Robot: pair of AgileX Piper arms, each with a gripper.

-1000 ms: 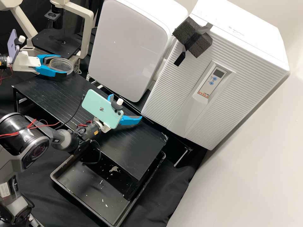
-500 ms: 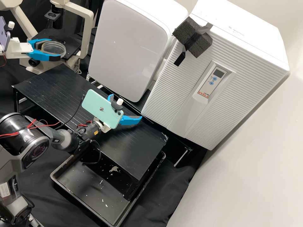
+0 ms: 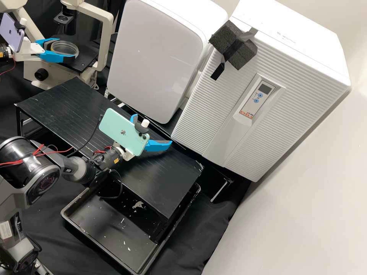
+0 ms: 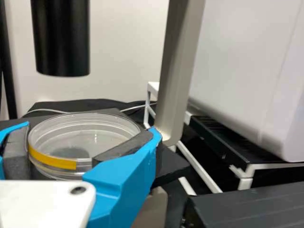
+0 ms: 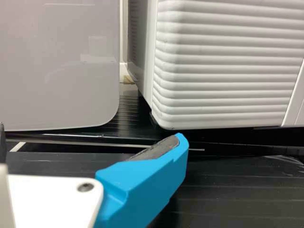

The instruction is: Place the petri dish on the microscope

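Observation:
At the upper left of the high view, my left gripper (image 3: 65, 49) is shut on the clear petri dish (image 3: 64, 48), held level at the near edge of the black stage (image 3: 82, 63) of the beige microscope (image 3: 107, 38). Whether dish and stage touch, I cannot tell. In the left wrist view, the padded fingers of the left gripper (image 4: 61, 152) clasp the sides of the dish (image 4: 95, 137), which has a yellow band on its rim. My right gripper (image 3: 151, 131) stands open and empty above the black rack; one blue finger (image 5: 147, 180) shows large in the right wrist view.
A black slatted rack (image 3: 69, 103) spans the bench, with a black tray (image 3: 103, 252) below its near side. Behind it stand a white rounded box (image 3: 156, 57) and a ribbed white appliance (image 3: 214, 110). The microscope's black cylinder (image 4: 61, 38) hangs above and beyond the dish.
The left gripper has carried the dish from over the rack's far left end up and back to the microscope stage. The right arm has kept still.

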